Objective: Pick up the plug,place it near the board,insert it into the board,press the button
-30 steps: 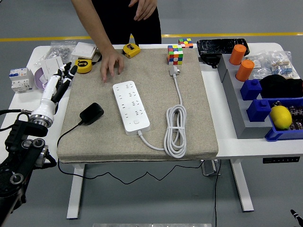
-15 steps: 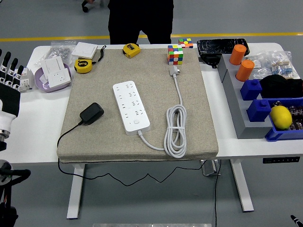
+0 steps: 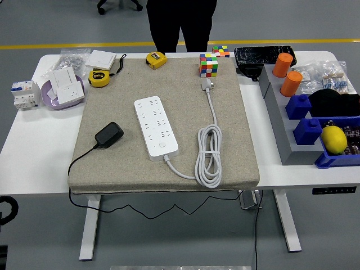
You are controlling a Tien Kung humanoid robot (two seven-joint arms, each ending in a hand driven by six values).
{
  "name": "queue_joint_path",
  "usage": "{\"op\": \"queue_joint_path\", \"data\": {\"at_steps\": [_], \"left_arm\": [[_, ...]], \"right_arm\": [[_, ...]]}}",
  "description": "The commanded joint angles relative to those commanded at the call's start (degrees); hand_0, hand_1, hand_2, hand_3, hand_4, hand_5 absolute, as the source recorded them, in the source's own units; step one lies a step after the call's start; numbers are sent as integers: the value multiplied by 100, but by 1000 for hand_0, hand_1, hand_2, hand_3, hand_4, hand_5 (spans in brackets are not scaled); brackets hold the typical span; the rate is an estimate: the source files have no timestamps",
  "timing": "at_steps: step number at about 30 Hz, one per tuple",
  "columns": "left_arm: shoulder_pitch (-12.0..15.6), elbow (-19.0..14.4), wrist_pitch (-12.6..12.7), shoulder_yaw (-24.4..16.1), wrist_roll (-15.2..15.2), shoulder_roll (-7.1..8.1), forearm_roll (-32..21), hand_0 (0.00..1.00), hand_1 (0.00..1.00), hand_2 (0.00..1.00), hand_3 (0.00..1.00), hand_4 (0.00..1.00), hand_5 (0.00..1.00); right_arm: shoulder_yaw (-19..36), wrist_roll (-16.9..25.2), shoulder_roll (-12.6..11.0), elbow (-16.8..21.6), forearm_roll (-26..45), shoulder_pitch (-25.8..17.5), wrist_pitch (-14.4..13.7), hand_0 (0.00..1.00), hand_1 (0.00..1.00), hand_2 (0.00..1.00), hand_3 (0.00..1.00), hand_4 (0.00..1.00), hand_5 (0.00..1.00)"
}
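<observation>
A black plug [image 3: 109, 135] with a thin black cord lies on the left part of the beige mat [image 3: 236, 140]. The white power strip [image 3: 155, 126], the board, lies lengthwise in the mat's middle, its button [image 3: 162, 144] near its front end. Its white cable is coiled [image 3: 208, 154] to the right and ends in a white plug [image 3: 207, 84] at the back. Neither robot hand shows over the table. Only a dark piece of the left arm [image 3: 4, 211] shows at the lower left edge. A person in black [image 3: 180, 22] stands behind the table, hands out of sight.
Two yellow tape measures [image 3: 156, 58] and a purple dish with a white socket [image 3: 63, 89] sit at the back left. Rubik's cubes [image 3: 208, 64] stand at the mat's back. Orange cylinders [image 3: 283, 63], blue bins [image 3: 315, 135] and a lemon [image 3: 333, 139] fill the right side.
The left hand, over the table's left edge a second ago, has drawn back out of view. The person's hand left the mat and the person stepped back.
</observation>
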Motion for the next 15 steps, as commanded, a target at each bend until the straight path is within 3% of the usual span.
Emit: {"op": "queue_joint_path", "data": {"at_steps": [1, 2, 7, 8, 10, 15], "left_arm": [[-11, 64, 95, -8, -11, 6, 103, 163, 100, 160, 122, 753, 145], [-18, 125, 179, -4, -32, 12, 185, 90, 26, 85, 41, 689, 36], [-6, 285, 477, -9, -94, -7, 572, 90, 26, 85, 41, 689, 36], [-6, 309, 508, 5, -101, 0, 611, 70, 2, 26, 2, 721, 15], [-3, 341, 579, 16, -129, 4, 697, 70, 2, 26, 2, 721, 15], [-9, 414, 705, 18, -242, 2, 752, 65, 2, 5, 2, 739, 20]], "right_arm": [[51, 0, -8, 0, -74, 4, -74, 139, 154, 229, 197, 551, 299], [107, 4, -14, 0, -154, 8, -172, 49, 47, 153, 100, 274, 60], [228, 171, -25, 0, -318, 4, -884, 49, 47, 153, 100, 274, 60], [230, 214, -22, 0, -302, 5, -1025, 2, 2, 49, 8, 384, 2], [170, 273, -16, 0, -193, 13, -1201, 2, 2, 49, 8, 384, 2], [-39, 367, -10, 0, -79, 32, -1203, 2, 2, 16, 2, 365, 2]]}}
